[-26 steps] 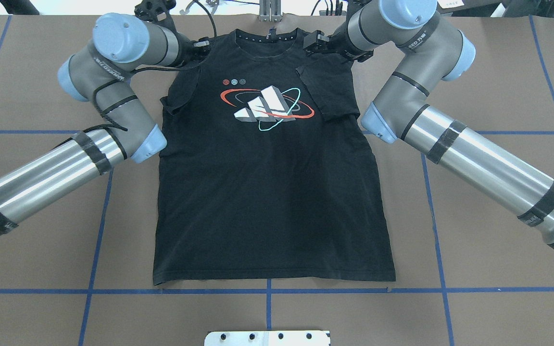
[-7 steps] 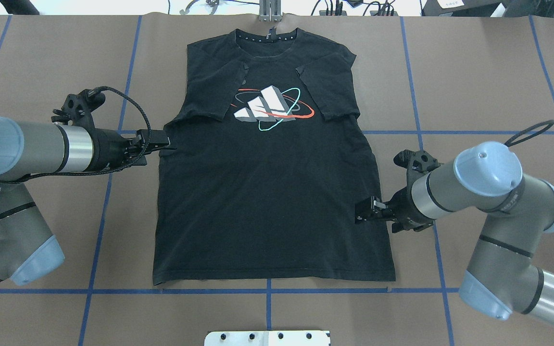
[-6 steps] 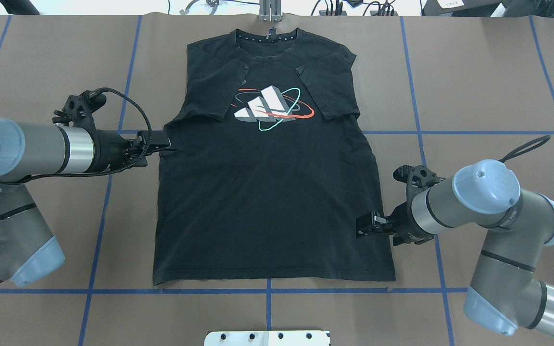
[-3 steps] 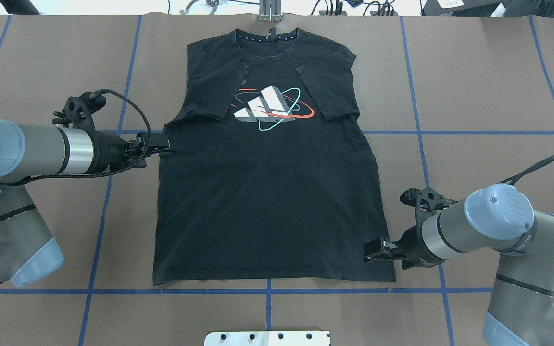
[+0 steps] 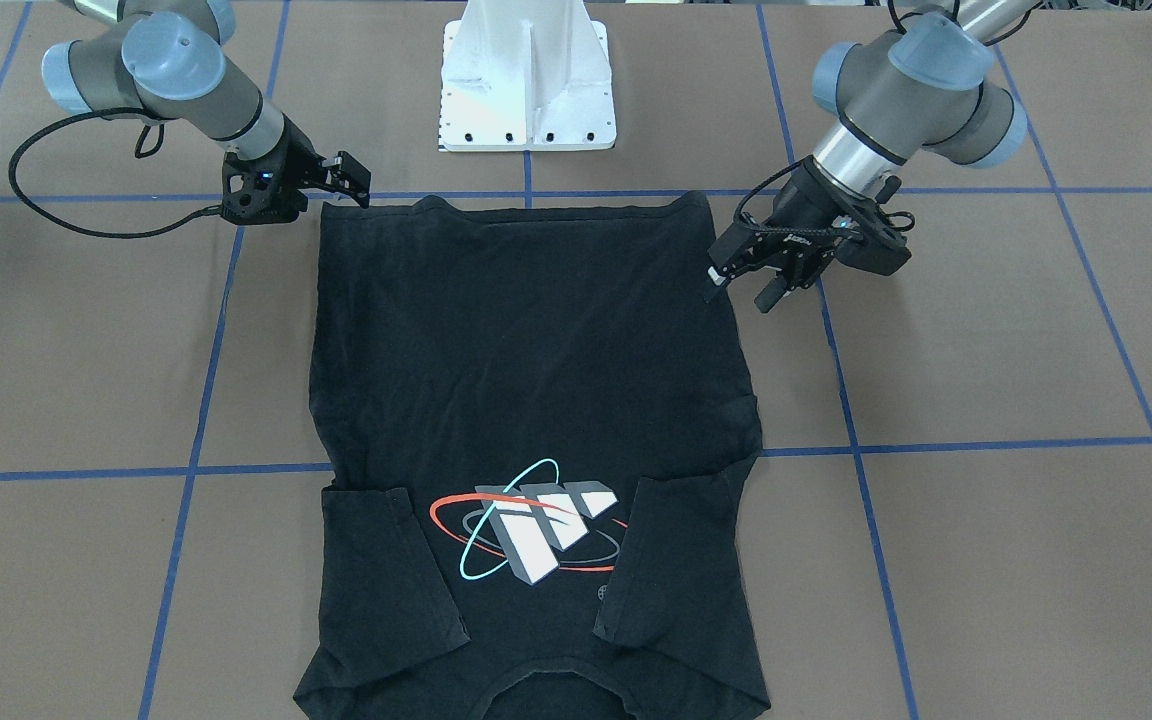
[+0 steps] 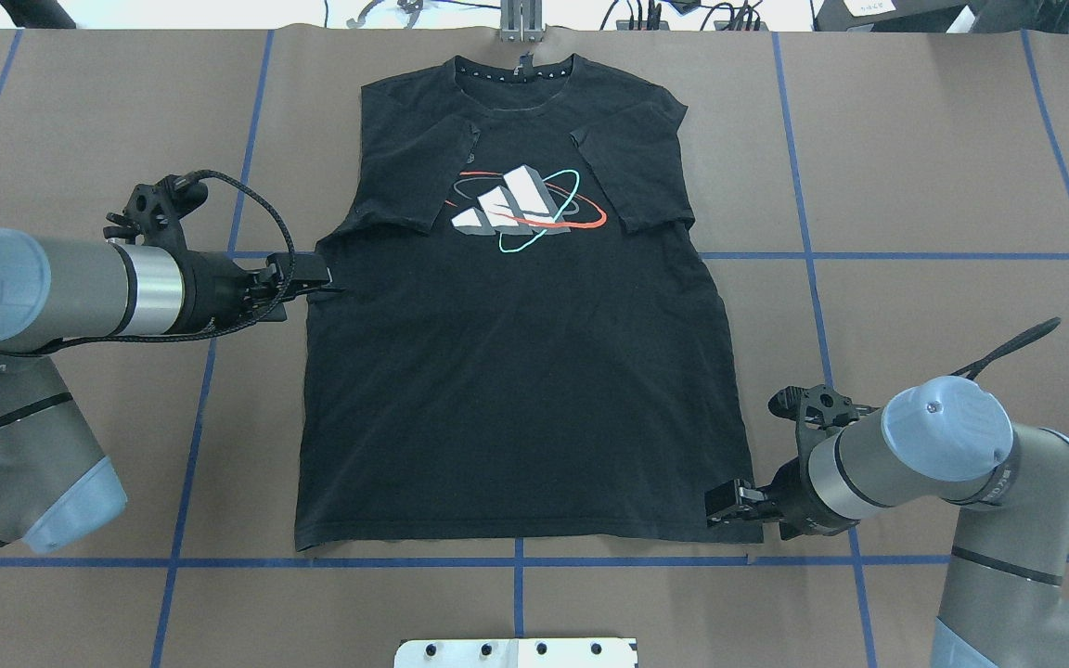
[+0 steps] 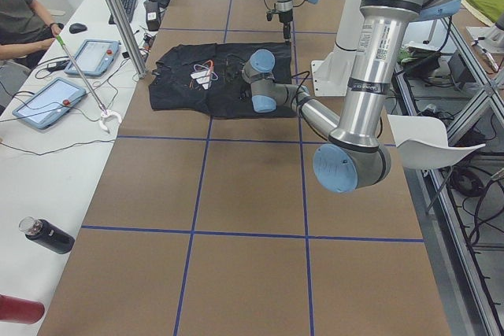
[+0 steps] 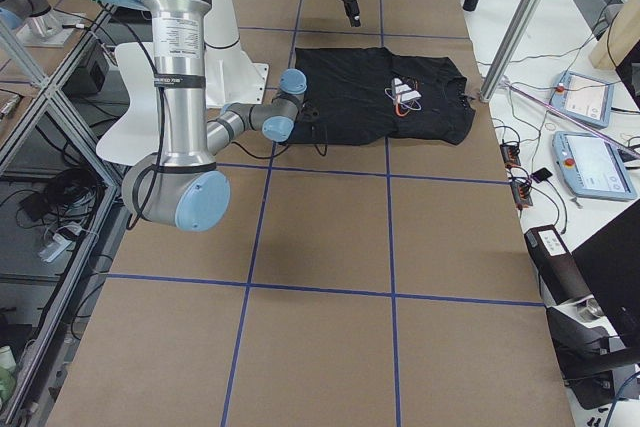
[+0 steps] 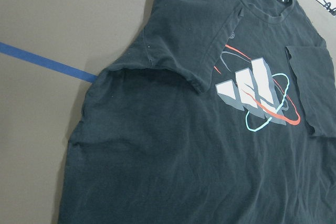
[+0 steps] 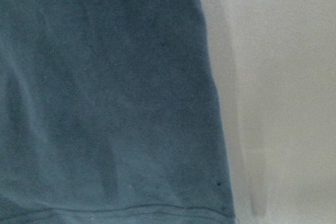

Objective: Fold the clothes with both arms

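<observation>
The shirt (image 6: 516,390) lies flat, logo up, sleeves tucked in, hem toward the base (image 5: 526,90). The step looks like taking hold for the next fold: the right gripper (image 6: 725,506) is at a hem corner near the base, the left gripper (image 6: 316,278) at the opposite side edge, farther off. Both look parted and empty; next, each must pinch cloth.
</observation>
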`<state>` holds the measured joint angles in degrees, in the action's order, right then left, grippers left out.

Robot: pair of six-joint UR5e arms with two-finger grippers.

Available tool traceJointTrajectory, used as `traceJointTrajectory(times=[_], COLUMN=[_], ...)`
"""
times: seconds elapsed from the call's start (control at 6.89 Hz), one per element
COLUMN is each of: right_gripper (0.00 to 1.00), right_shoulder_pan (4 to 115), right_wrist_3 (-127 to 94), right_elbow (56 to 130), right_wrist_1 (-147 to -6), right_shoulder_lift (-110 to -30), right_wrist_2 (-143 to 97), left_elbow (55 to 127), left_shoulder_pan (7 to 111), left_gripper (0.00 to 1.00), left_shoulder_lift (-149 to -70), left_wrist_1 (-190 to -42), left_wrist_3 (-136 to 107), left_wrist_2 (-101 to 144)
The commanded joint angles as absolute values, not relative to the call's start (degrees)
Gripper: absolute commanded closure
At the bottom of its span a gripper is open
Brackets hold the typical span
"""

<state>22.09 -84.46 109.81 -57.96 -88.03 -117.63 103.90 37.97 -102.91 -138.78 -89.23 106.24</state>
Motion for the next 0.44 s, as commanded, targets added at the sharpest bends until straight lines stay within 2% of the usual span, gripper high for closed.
traceJointTrajectory(times=[0.0,0.29], right_gripper=[0.02,0.32], right_shoulder_pan=[21.62,21.71], right_wrist_3=[-84.55,-84.55], right_elbow=[109.16,109.42], right_wrist_1=[-58.01,-58.01], right_shoulder_lift=[-87.8,-87.63], right_wrist_2=[-117.51,-117.68], left_elbow=[103.97,103.89], left_shoulder_pan=[37.97,37.97], left_gripper=[0.0,0.0], left_shoulder_lift=[-102.66,-102.39], left_wrist_1=[-138.78,-138.78], left_wrist_3=[-89.21,-89.21], left_wrist_2=[106.17,106.17])
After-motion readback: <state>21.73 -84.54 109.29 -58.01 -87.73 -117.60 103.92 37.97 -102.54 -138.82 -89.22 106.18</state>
